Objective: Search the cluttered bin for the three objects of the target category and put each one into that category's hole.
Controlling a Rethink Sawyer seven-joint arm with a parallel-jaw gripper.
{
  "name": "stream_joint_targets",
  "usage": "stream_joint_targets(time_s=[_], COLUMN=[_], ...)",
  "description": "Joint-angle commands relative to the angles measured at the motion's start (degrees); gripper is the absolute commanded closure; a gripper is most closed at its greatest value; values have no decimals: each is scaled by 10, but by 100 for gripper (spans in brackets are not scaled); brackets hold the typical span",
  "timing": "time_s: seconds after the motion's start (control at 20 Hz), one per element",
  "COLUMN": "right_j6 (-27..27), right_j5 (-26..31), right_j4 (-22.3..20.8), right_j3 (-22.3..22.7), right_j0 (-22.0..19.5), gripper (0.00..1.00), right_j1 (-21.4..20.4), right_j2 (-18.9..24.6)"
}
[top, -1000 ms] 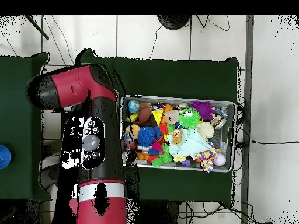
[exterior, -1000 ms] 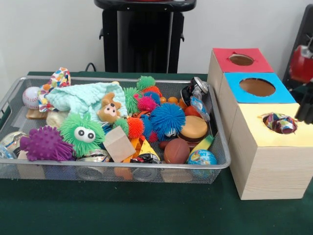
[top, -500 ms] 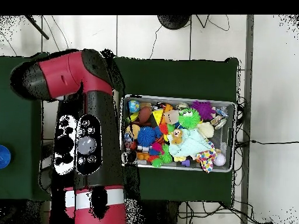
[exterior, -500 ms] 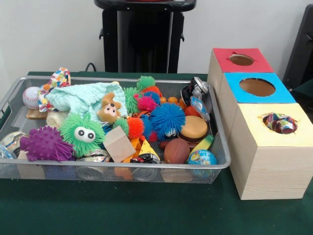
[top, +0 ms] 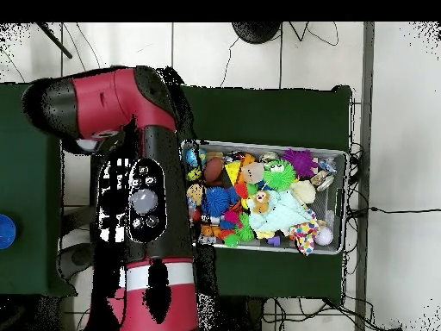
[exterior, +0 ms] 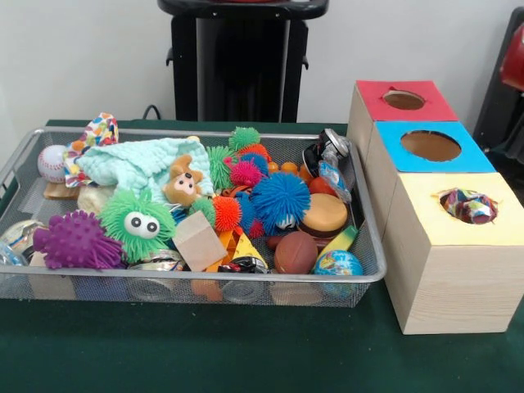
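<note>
The wire-mesh bin [exterior: 33, 139] is full of toys and also shows in the overhead view [top: 344, 202]. One white cloth printed with coloured triangles [exterior: 100, 129] hangs over the bin's far left corner, beside the mint-green cloth; overhead it lies at the bin's lower right [top: 303, 237]. Another printed cloth [exterior: 468, 205] sits in the round hole of the yellow-topped box [exterior: 446, 233]. A third printed cloth does not show. The red and black arm [top: 142, 198] covers the boxes overhead, and a red part of it [exterior: 514, 65] shows at the front view's right edge. The gripper is hidden.
The blue-topped box [exterior: 430, 146] and the red-topped box [exterior: 404, 100] stand behind the yellow one. In the bin lie a mint-green cloth [exterior: 135, 164], a green spiky ball with eyes [exterior: 137, 221], a purple spiky ball [exterior: 75, 240], a blue pom-pom [exterior: 280, 199] and a baseball [exterior: 51, 162].
The arm has risen over the boxes: its red part left the front view's right edge, then came back higher up. The bin's contents have not moved.
</note>
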Motion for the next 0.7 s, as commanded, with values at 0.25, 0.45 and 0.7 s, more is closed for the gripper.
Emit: stream_joint_targets(time_s=[0.25,0.45,0.7], right_j6=[22,33,40], right_j5=[40,29,-29], right_j4=[31,9,1], right_j3=[54,33,47], right_j0=[-8,3,4], gripper=[100,100,100], right_j1=[38,57,63], right_j2=[48,29,23])
